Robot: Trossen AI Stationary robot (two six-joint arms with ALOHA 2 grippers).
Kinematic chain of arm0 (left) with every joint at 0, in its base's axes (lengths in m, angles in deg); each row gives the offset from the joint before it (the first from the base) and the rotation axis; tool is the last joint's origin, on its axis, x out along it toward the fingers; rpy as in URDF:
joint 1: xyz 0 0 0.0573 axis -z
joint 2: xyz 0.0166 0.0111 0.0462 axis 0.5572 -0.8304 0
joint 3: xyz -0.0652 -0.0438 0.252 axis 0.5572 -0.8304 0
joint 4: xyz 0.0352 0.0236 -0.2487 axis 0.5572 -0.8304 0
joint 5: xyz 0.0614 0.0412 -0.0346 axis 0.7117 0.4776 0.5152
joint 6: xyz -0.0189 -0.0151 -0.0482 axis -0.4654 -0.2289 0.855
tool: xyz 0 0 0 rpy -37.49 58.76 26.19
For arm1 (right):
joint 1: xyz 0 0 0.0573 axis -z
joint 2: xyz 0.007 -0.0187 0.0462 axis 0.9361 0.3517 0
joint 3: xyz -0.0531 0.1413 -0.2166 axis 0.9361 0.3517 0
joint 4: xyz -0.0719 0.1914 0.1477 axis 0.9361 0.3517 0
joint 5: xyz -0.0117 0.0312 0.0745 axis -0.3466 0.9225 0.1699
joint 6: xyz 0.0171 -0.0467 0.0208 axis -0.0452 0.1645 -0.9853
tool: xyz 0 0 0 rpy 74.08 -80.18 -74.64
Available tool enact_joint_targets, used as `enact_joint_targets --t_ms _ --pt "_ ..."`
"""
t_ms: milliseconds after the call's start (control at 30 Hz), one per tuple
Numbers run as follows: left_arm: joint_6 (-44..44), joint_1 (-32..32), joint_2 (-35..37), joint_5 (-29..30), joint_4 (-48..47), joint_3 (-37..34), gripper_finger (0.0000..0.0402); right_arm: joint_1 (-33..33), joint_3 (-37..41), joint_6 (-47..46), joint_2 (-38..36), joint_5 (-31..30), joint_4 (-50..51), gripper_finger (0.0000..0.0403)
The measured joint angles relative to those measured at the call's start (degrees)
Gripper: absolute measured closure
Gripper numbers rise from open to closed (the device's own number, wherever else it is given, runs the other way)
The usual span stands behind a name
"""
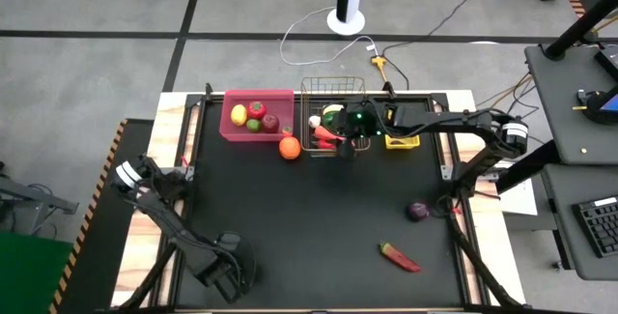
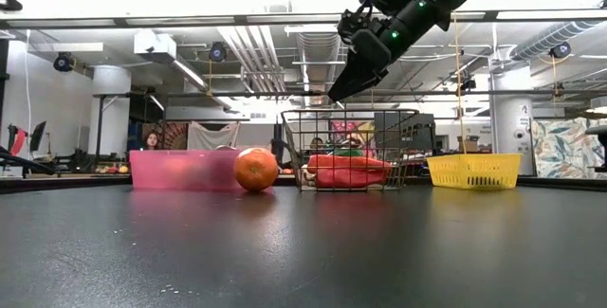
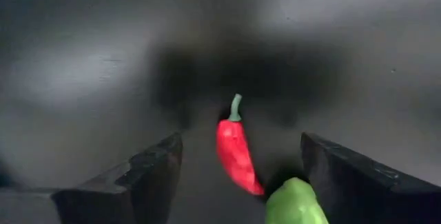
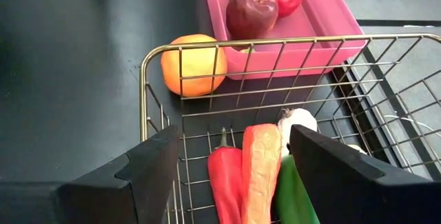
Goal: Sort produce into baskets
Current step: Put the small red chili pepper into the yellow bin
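High view puts the left gripper point(image 1: 220, 277) at the near-left corner, fingers apart and empty; its wrist view looks towards a red chilli point(image 1: 400, 257) lying loose on the table, right below it. Far left, the pink bin point(image 1: 232, 126) holds fruit, and an orange point(image 1: 289, 147) sits on the table just beside its near-right corner, outside it. Next comes the wire basket point(image 1: 333, 80), with a carrot point(image 4: 260, 162) and garlic point(image 4: 298, 120) already inside. The right gripper point(image 1: 346, 148) hangs above the basket's near edge, jaws wide and holding nothing.

It looks due to leave the basket for another piece. It should rise straight up until its fingers are clear of the wire rim, then travel. The orange is its nearest target; being round, it may roll, so the fingers should straddle its middle before closing. Right of the basket is the yellow bin point(image 1: 403, 143), and the onion point(image 1: 417, 211) waits near the right edge.
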Motion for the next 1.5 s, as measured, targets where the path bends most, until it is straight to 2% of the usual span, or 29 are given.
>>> enact_joint_targets --t_ms 233,400,800,933,1067,1167,1300,1433,1500 --pt "0.9 0.0 0.0 0.1 3.0 -3.0 0.0145 0.0 0.0 0.7 0.0 0.0 0.0 0.0128" --pt "0.0 0.0 0.1 0.1 3.0 -3.2 0.0198 0.0 0.0 0.8 0.0 0.0 0.0 0.0133" --pt "-4.0 -0.1 0.1 0.2 2.8 -2.7 0.0362 0.0 0.0 0.5 0.0 0.0 0.0 0.0140" --pt "-6.9 -0.2 0.3 2.7 2.0 -1.1 0.0392 0.0 0.0 0.5 -0.1 0.0 0.1 0.0136" --pt "-9.1 -0.5 0.3 4.1 -2.4 1.1 0.0397 0.0 0.0 0.4 -1.1 0.0 0.1 0.0137" --pt "-12.9 -0.9 0.6 8.0 -5.0 3.7 0.0397 0.0 0.0 0.1 -2.8 0.0 0.3 0.0142" --pt "-22.6 -2.8 2.6 18.1 -4.9 6.9 0.0397 -0.5 0.0 -0.1 -6.0 0.3 1.0 0.0149" --pt "-37.6 -5.8 5.0 29.9 -4.7 9.4 0.0397 -2.1 1.1 -1.3 -8.8 4.6 0.7 0.0154" --pt "-46.5 -7.9 6.3 33.7 -3.5 10.5 0.0397 -3.4 2.5 -2.3 -10.0 5.6 -0.4 0.0154"
